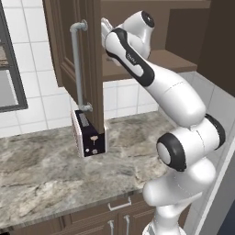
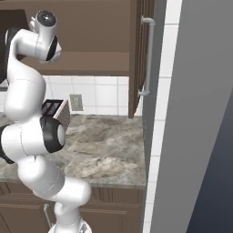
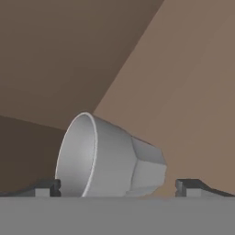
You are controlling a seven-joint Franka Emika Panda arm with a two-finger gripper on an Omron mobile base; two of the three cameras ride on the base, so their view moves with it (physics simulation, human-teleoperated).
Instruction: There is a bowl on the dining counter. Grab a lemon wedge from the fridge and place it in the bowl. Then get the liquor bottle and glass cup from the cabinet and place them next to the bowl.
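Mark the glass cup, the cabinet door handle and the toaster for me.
glass cup [image 3: 108,158]: hand view, on its grey side wall.
cabinet door handle [image 1: 77,64]: left base view, mid-bar.
toaster [image 1: 90,136]: left base view, dark front face.

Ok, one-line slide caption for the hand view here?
Open gripper reaching into the cabinet, fingertips either side of the glass cup.

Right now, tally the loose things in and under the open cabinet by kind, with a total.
Glass cup: 1, inside the cabinet, between the open jaws
Toaster: 1, on the counter
Total: 2
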